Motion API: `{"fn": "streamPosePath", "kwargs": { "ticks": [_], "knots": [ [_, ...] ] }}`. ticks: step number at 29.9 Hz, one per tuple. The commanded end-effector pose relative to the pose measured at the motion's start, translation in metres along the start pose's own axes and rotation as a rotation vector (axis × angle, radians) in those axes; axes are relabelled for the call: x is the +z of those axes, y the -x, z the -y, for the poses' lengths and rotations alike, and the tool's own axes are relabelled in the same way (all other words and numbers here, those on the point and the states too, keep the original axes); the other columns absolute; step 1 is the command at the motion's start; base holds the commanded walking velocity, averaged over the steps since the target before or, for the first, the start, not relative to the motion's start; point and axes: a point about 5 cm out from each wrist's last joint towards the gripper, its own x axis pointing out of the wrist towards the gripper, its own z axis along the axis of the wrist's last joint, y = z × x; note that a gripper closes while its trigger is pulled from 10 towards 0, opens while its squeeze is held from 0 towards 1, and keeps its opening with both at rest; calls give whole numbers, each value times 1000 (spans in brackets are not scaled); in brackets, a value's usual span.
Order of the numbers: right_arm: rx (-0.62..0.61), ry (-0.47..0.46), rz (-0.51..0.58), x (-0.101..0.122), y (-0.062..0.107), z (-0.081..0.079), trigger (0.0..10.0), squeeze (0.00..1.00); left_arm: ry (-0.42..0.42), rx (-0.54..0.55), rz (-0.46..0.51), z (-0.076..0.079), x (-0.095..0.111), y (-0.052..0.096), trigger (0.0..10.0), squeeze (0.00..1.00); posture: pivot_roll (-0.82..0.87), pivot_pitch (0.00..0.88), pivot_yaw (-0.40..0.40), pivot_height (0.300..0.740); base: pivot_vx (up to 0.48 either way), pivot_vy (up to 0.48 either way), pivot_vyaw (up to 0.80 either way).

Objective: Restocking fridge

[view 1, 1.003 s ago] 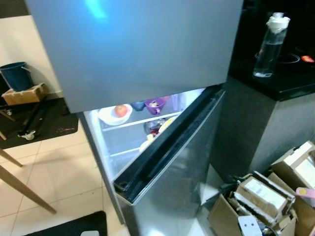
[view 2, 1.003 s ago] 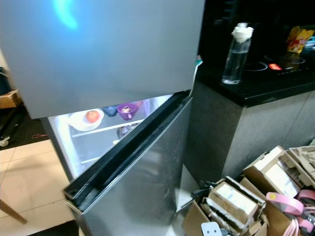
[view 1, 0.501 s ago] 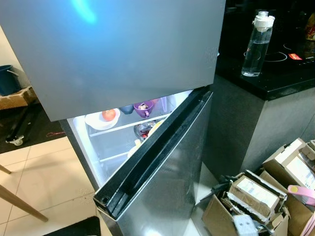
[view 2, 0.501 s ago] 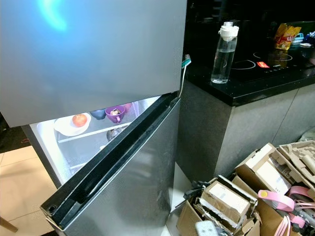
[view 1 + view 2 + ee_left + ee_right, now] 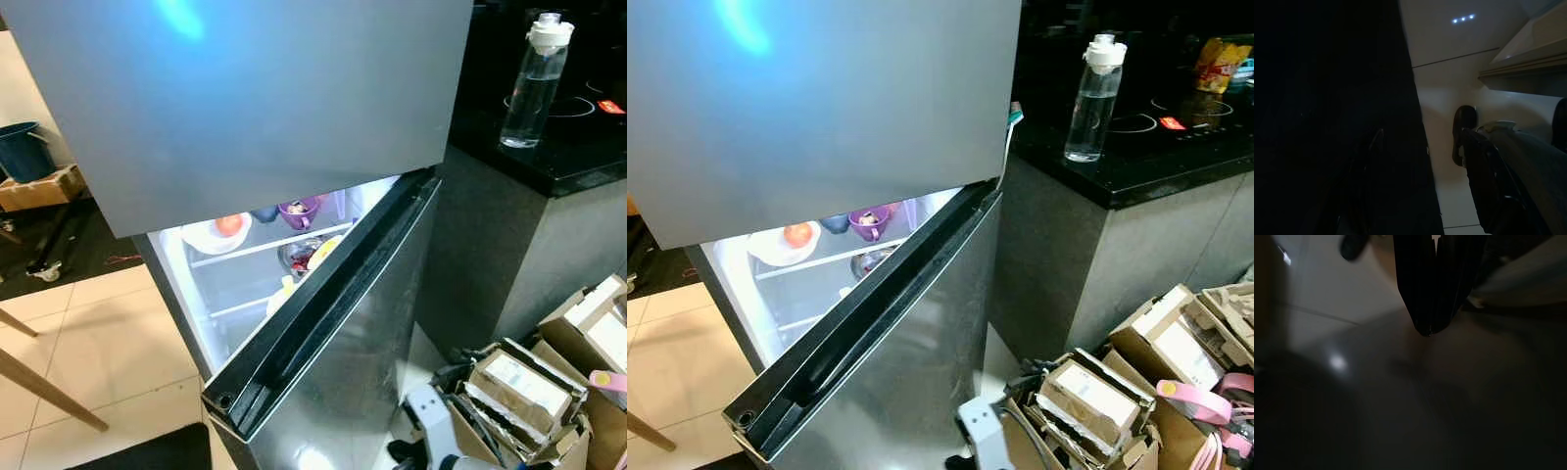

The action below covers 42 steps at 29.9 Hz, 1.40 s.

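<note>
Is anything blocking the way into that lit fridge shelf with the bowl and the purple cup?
Partly. The lower fridge door stands only part open, its black top edge slanting across the front of the lit shelf, where the white bowl and purple cup already sit. The upper door is closed above.

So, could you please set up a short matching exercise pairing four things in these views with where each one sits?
Things:
1. water bottle
2. purple cup
3. cardboard boxes
4. blue bucket

Places:
A. on the floor right of the fridge
B. on the fridge's lit top shelf
C. on the black counter
D. on a cardboard box far left

Pairs: 1-C, 2-B, 3-A, 4-D
</note>
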Motion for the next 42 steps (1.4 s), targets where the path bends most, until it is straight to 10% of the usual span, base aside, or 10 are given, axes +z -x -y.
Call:
{"fn": "streamPosePath", "kwargs": {
  "ticks": [1,9,16,19,23,34,36,38,42],
  "knots": [
    [75,28,25,15,-7,-8,10000,0,-2,27,-18,-10,-7,3,10000,0,-105,154,49,740,0,0,0],
    [183,110,128,68,-30,-32,10000,0,0,15,-32,12,-13,1,10000,0,-112,154,49,740,0,0,0],
    [313,225,366,165,-52,-92,10000,0,1,16,-30,9,-12,1,10000,0,-111,150,50,740,0,0,0],
    [467,111,650,234,-40,-137,10000,0,2,19,-26,6,-11,1,10000,0,-109,149,49,740,0,0,0],
    [603,-19,802,267,-22,-156,10000,0,5,24,-21,2,-9,1,10000,0,-104,148,46,740,0,0,0],
    [376,-33,590,192,-39,-96,10000,0,0,27,-28,-1,-11,2,10000,0,-111,152,48,740,0,0,0],
    [274,-26,519,170,-39,-77,10000,0,-6,25,-30,-1,-11,2,10000,0,-113,150,50,740,0,0,0],
    [-59,-13,271,105,-33,-25,10000,0,-26,20,-31,-1,-10,1,10000,0,-117,138,50,740,0,0,0],
    [-226,-28,137,68,-21,0,10000,0,-41,16,-31,0,-9,1,10000,0,-117,134,49,740,0,0,0]
  ]
}}
